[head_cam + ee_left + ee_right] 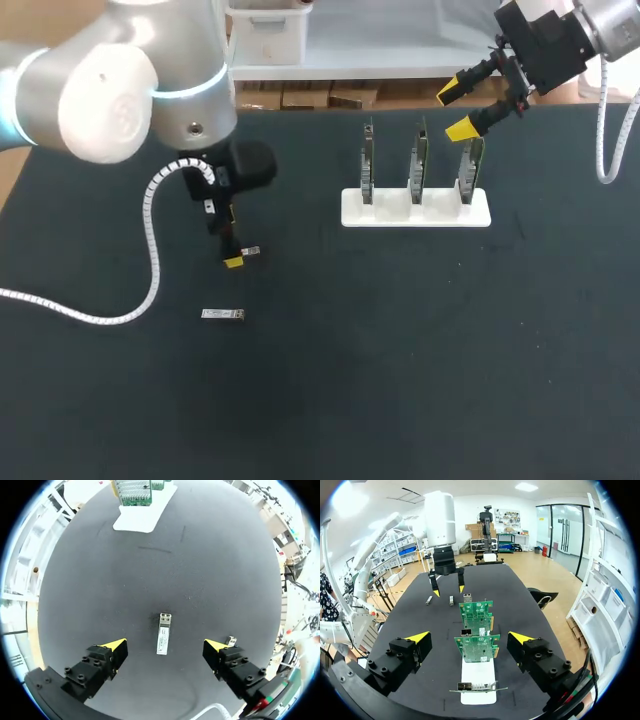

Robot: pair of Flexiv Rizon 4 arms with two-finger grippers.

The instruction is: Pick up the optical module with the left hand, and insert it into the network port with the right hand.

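While left hand [165, 644] hangs released over optical module [163, 634], label unreadable, right hand [468, 637] released above cards [476, 648]

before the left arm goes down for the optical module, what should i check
1. Open left gripper: ok.
2. The optical module lying centred between its fingers: ok.
3. That gripper down at module height: not ok, it hovers above the table.
4. Clearance from the second module beside one fingertip: not ok, very close.
5. Open right gripper above the network cards: ok.
6. Empty network port: cannot tell.
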